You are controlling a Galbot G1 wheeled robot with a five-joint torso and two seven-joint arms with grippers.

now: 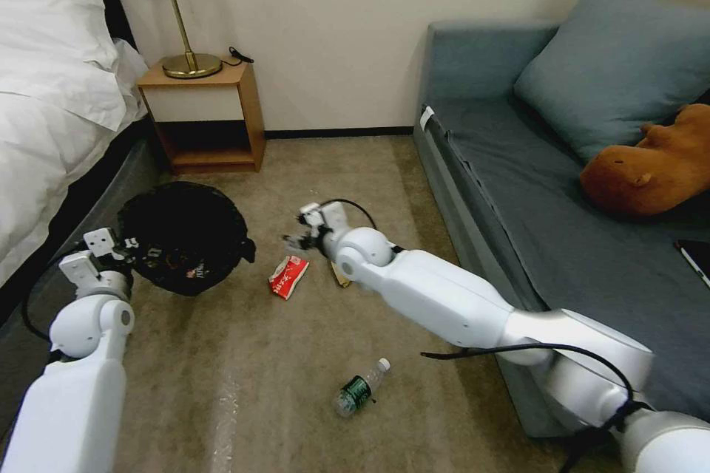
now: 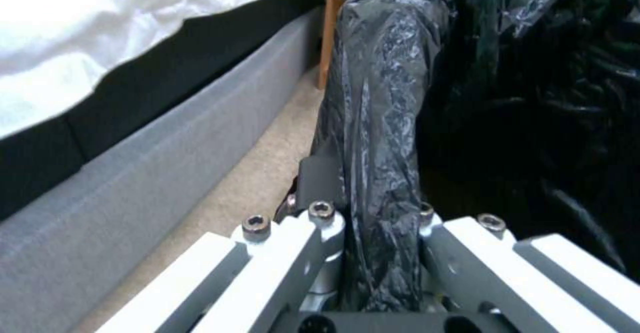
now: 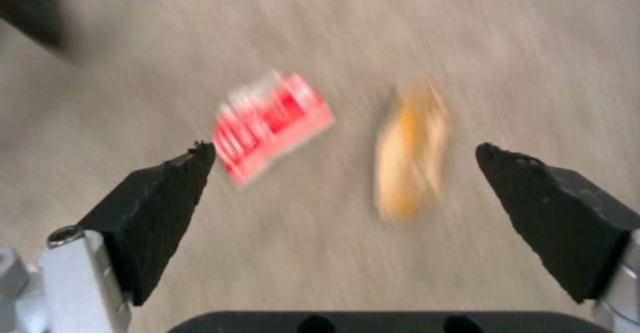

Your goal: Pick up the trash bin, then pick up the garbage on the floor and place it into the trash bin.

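Right wrist view smears the red-and-white packet and gold-brown wrapper; in the head view the right arm half-covers that wrapper (centre frame).

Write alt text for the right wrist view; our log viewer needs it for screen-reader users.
The right gripper hangs open above beige carpet, its two black fingers spread wide. Between them lie a red-and-white packet and a gold-brown wrapper, side by side and apart.

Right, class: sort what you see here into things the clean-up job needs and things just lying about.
Job:
trash bin, held by left gripper
red-and-white packet
gold-brown wrapper
bottle
right gripper, open

Lying about:
plush toy
lamp
nightstand
cushion
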